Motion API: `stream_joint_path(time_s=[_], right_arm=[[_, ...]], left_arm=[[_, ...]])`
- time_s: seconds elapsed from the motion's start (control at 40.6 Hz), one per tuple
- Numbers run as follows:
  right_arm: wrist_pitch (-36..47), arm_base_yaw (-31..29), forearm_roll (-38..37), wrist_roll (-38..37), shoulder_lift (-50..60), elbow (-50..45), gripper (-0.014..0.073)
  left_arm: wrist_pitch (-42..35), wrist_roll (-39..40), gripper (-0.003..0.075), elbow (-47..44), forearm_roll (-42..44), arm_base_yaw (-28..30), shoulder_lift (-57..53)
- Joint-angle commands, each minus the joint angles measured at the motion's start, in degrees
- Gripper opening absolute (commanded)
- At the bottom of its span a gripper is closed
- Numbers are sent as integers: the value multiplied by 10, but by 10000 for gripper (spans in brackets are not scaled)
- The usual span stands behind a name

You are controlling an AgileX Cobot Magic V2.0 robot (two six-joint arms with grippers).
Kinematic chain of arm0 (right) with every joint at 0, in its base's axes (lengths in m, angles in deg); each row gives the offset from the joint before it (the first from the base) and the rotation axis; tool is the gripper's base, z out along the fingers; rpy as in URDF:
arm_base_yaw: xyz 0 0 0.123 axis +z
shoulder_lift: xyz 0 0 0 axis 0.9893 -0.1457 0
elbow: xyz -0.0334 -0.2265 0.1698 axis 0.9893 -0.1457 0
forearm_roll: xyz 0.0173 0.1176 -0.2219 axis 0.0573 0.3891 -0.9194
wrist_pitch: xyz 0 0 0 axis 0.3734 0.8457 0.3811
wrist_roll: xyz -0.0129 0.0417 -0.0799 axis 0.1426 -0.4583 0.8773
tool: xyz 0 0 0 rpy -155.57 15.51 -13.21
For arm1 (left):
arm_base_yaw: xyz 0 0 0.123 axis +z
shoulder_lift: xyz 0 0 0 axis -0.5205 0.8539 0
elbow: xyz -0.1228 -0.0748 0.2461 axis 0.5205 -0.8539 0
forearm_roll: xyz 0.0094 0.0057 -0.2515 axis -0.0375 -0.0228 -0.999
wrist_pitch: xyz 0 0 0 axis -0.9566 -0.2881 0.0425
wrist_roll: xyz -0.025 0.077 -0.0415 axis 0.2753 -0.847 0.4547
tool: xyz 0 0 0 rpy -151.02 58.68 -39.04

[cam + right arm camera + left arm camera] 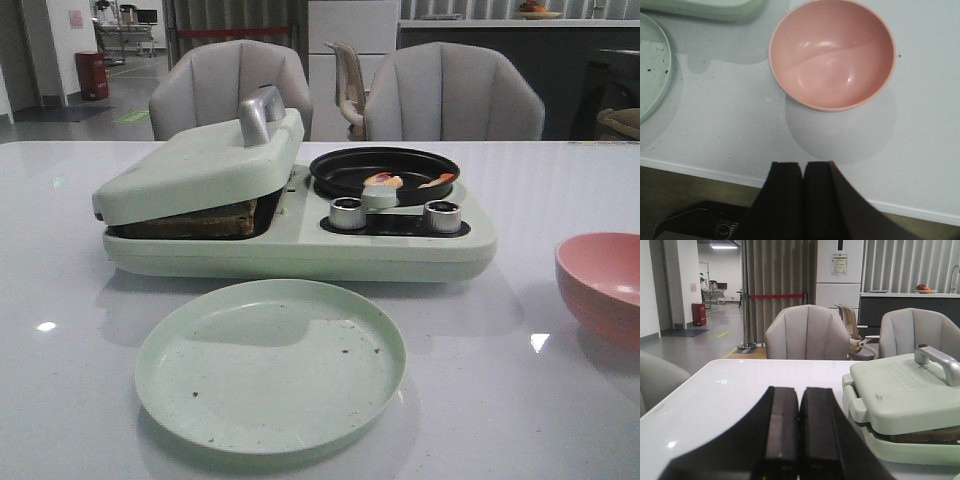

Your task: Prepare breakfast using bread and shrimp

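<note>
Both your pincers are clenched on nothing: left gripper (798,432) beside the grill, right gripper (803,195) (near the pink bowl (832,52)). Bread (200,220) sits under the tilted lid (200,165); shrimp (384,180) lie in the black pan (340,165).

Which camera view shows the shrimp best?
The front view. There the shrimp lie in the black pan, seen clearly from the side. The left wrist view shows only the lid of the maker, not the pan. The right wrist view shows the pink bowl and no shrimp.
</note>
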Motion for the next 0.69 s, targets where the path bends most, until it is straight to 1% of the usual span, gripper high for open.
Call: stream_joint_path(time_s=[0.0, 0.517, 0.665], right_arm=[[36, -2, -2, 1, 2, 15, 46], [36, -2, -2, 1, 2, 15, 46], [37, -8, -2, 1, 51, -3, 46]], left_arm=[[-53, 0, 100, -4, -6, 1, -12], [-53, 0, 100, -4, -6, 1, -12], [-53, 0, 100, -4, -6, 1, -12]])
